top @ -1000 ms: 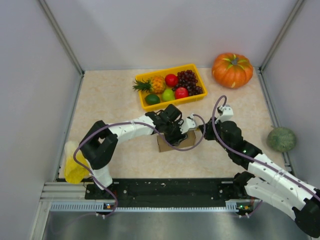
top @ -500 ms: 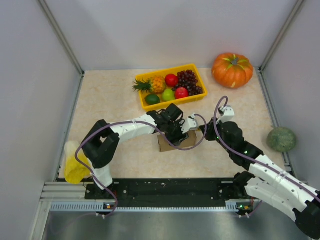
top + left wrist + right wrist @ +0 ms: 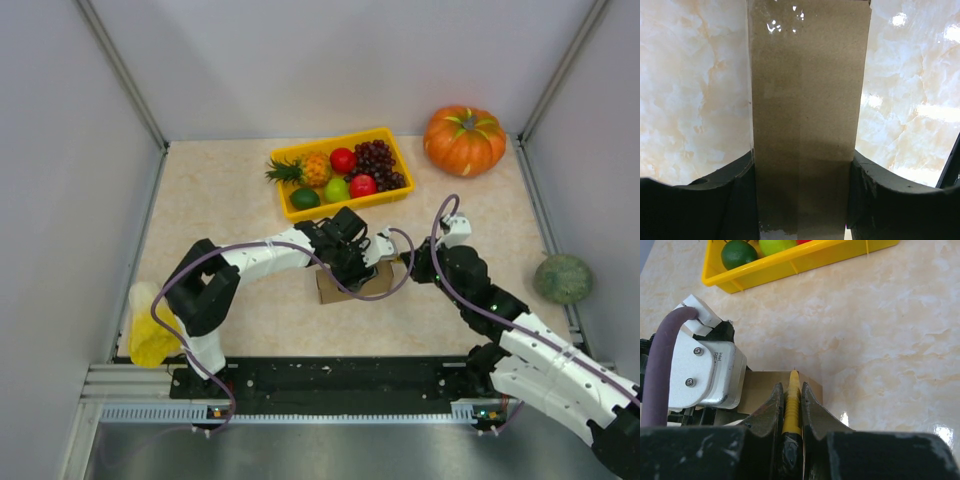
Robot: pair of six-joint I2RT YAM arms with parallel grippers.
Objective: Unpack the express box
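Note:
The express box [image 3: 357, 287] is a small brown cardboard box lying on the marble tabletop between the two arms. My left gripper [image 3: 350, 266] reaches down over it; in the left wrist view its black fingers [image 3: 737, 185] press both long sides of the box [image 3: 807, 110], so the gripper [image 3: 802, 162] is shut on it. My right gripper [image 3: 411, 263] is at the box's right end. It [image 3: 790, 386] is shut on a slim yellow ribbed cutter [image 3: 792, 402], whose fine tip rests at the top edge of the box [image 3: 762, 385].
A yellow tray [image 3: 288, 208] of fruit stands behind the box and also shows in the right wrist view [image 3: 790, 262]. An orange pumpkin [image 3: 464, 140] sits at the back right, a green squash [image 3: 562, 278] at the right edge, a yellow object [image 3: 150, 338] near the left base.
The right wrist has shifted slightly to the right, with the cutter still in it. The left gripper and the box have moved a little to the right.

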